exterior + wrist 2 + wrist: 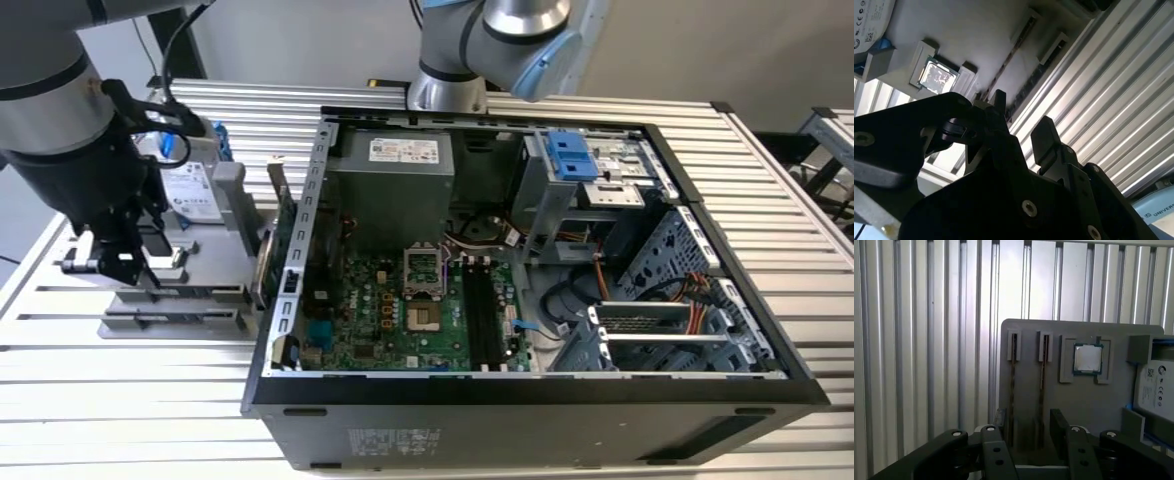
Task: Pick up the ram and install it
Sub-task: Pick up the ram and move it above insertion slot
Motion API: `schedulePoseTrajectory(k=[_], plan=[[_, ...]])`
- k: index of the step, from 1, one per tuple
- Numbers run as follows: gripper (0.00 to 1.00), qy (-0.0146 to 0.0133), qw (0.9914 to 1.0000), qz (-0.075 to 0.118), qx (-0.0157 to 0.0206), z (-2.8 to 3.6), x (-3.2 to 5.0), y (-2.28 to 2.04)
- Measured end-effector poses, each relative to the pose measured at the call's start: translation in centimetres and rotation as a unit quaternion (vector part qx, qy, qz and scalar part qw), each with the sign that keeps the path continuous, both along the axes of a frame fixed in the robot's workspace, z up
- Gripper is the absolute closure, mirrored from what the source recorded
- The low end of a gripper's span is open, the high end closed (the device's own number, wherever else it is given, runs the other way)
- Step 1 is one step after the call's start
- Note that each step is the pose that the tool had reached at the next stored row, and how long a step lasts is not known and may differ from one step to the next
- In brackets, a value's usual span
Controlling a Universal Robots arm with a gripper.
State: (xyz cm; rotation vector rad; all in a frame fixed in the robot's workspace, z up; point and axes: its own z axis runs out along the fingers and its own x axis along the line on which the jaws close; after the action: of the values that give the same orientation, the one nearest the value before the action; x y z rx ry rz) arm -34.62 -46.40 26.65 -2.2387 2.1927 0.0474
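Ram: a thin, dark circuit-board stick (pixel 1043 375) (pixel 1007 59), seen edge-on. It stands on its long edge in a narrow slot of the holder, not lifted.
Neighbour: a second thin dark stick (pixel 1013 385) stands in the parallel slot just beside the ram.
Claw: the black two-fingered gripper (pixel 1029 415) (pixel 1021 112) (pixel 118 268) has its jaws apart and clamps nothing. In the first wrist view both sticks run into the gap between its fingers; whether a finger touches either stick cannot be told.
Holder: a flat grey moulded parts holder (pixel 1029 340) (pixel 174 300) lies on the table, at the exterior view's left of the case.
Chip: a square silver processor (pixel 1087 358) (pixel 936 77) sits in a recess of the holder, near the ram.
Drive: a silver hard drive with blue rails (pixel 1154 390) (pixel 187 195) is beyond the processor.
Table: a ribbed aluminium slat surface (pixel 929 340) (pixel 134 400).
Case: a black computer tower (pixel 534 410) lies on its side, open, with the green motherboard (pixel 387 310) showing, well apart from the ram.
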Motion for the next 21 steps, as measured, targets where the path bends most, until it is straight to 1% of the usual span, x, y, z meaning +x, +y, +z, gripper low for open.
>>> schedulePoseTrajectory(k=[5,7,9,11,12,21], plan=[[0.00,0.0000,1.00000,0.000,0.0000,-0.72,0.02,-0.09],[0.00,0.0001,1.00000,-0.001,-0.0001,-0.98,0.01,-0.27],[0.00,0.0000,1.00000,-0.001,0.0000,-1.19,0.01,-0.62],[0.00,0.0001,1.00000,-0.002,0.0000,-1.35,0.01,-1.07],[0.00,0.0000,1.00000,-0.002,-0.0001,-1.48,0.01,-1.19],[0.00,0.0000,1.00000,-0.002,-0.0010,-2.73,0.02,-1.24]])
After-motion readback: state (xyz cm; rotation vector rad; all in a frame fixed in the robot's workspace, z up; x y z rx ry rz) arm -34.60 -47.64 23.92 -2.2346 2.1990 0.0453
